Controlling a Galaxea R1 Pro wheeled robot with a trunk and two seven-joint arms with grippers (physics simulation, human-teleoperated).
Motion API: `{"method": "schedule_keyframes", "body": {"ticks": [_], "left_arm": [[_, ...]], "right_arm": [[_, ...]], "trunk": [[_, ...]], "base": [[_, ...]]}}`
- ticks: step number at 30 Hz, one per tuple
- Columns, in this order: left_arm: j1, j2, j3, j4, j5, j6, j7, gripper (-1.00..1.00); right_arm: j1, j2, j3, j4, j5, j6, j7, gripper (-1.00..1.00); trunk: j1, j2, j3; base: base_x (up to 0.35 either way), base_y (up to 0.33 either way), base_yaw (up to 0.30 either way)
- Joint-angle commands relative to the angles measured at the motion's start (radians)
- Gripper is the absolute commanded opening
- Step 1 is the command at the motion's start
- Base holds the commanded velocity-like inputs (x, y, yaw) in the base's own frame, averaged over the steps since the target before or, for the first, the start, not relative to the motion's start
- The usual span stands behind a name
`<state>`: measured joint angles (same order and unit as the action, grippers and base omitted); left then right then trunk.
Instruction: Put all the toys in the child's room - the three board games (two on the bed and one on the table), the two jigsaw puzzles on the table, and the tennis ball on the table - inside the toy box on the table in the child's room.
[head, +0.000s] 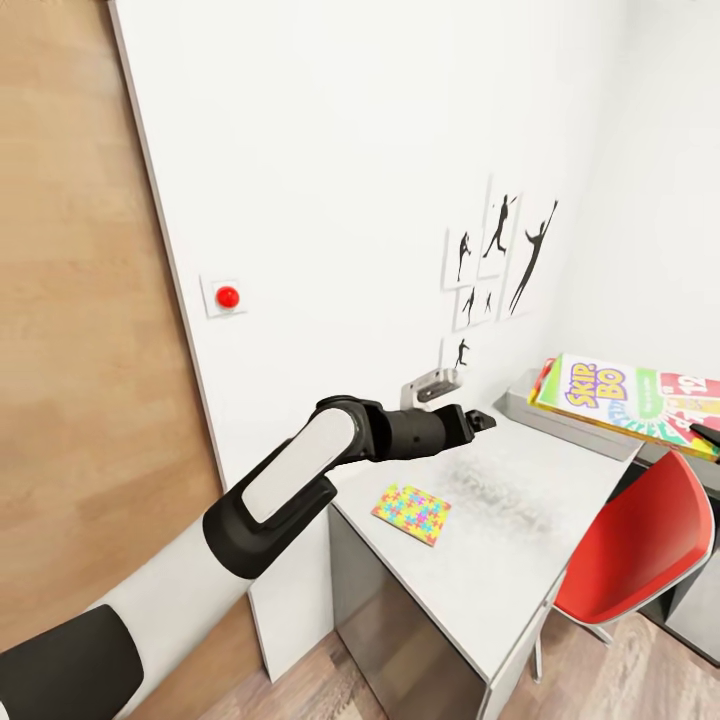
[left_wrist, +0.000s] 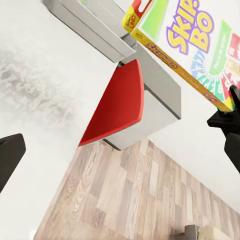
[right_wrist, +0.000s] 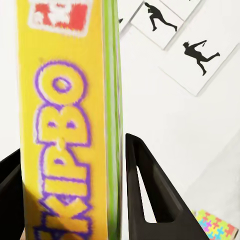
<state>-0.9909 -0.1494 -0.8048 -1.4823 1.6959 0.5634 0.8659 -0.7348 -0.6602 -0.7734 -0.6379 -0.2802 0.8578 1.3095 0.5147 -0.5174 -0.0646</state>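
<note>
A jigsaw puzzle (head: 411, 512) of bright interlocking pieces lies flat on the pale grey table (head: 520, 540), and its corner also appears in the right wrist view (right_wrist: 217, 226). My left gripper (head: 482, 420) reaches over the table just beyond the puzzle, open and empty, with its fingers (left_wrist: 10, 157) wide apart. At the table's far right end sits the grey toy box (head: 570, 425). A yellow-green Skip-Bo board game (head: 620, 395) hangs tilted over it. My right gripper (right_wrist: 75, 150) is shut on that game's edge (right_wrist: 65, 125); its dark tip (head: 705, 432) shows at the picture's right border.
A red chair (head: 640, 540) stands at the table's front right, above wood-plank floor (left_wrist: 140, 200). Black sports silhouette pictures (head: 500, 260) hang on the white wall behind the table. A red button (head: 228, 296) sits on the wall beside a wooden door (head: 80, 350).
</note>
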Motion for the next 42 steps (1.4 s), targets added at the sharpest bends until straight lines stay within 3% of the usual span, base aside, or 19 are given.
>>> {"method": "schedule_keyframes", "body": {"ticks": [1, 17, 27, 42], "left_arm": [[-0.001, 0.0, 0.0, -0.001, 0.006, 0.001, 0.008, 1.0], [0.009, 0.004, 0.003, -0.007, 0.005, 0.001, 0.011, 1.0], [0.017, 0.005, 0.006, -0.011, 0.005, 0.001, 0.03, 1.0], [0.023, 0.005, 0.007, -0.015, 0.003, 0.001, 0.034, 1.0]], "right_arm": [[-0.001, 0.0, -0.001, 0.0, -0.001, 0.007, 0.003, -1.0], [0.017, 0.002, -0.002, -0.013, -0.007, 0.008, 0.015, -1.0], [0.028, 0.026, -0.001, -0.033, -0.008, 0.009, 0.017, -1.0], [0.038, 0.032, -0.003, -0.054, -0.009, 0.009, 0.019, -1.0]], "trunk": [[-0.003, 0.005, 0.001], [-0.065, 0.117, 0.055], [-0.065, 0.117, 0.059], [-0.065, 0.117, 0.064]], "base": [[0.0, 0.0, -0.002], [0.0, 0.0, 0.0], [0.0, 0.0, 0.0], [0.0, 0.0, 0.0]]}}
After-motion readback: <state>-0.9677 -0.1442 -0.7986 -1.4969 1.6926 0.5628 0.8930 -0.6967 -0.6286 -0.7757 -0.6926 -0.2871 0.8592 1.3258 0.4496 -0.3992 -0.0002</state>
